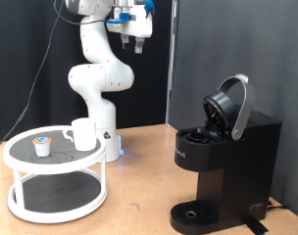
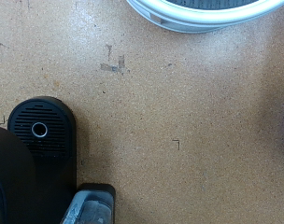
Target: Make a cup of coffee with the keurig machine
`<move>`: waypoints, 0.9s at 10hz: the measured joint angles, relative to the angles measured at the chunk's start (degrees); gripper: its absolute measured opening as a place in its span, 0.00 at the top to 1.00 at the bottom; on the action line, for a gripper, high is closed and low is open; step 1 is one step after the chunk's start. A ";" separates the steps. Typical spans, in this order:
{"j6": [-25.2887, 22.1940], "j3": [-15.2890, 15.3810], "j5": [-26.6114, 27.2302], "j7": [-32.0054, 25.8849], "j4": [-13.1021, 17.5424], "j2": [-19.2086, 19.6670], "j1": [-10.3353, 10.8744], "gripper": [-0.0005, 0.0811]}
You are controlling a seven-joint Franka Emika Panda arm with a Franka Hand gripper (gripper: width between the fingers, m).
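Observation:
The black keurig machine (image 1: 220,162) stands at the exterior view's right with its rounded lid (image 1: 231,106) swung up and open. Its round drip tray (image 1: 193,212) is bare; the tray also shows in the wrist view (image 2: 39,131). The white cup (image 1: 83,133) stands on the top tier of a round white stand (image 1: 31,162) at the exterior view's left. A small pod with a colourful lid (image 1: 42,147) sits beside it. My gripper (image 1: 137,37) hangs high at the exterior view's top, far above the table, holding nothing. No fingers show in the wrist view.
The stand has two tiers, and its rim shows in the wrist view (image 2: 203,14). The robot's white base (image 1: 100,117) stands behind the stand. The brown tabletop (image 2: 179,121) lies between the stand and the machine. A black curtain hangs behind.

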 joint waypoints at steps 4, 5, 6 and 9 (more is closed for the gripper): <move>-0.06 -3.71 -0.71 -2.35 0.00 0.00 -1.28 0.09; -0.09 -5.28 -1.83 -3.49 0.02 0.00 -2.13 0.09; -0.11 -6.64 -3.27 -4.24 0.05 0.00 -3.02 0.09; -0.12 -10.91 -7.53 -8.60 0.29 0.01 -5.46 0.09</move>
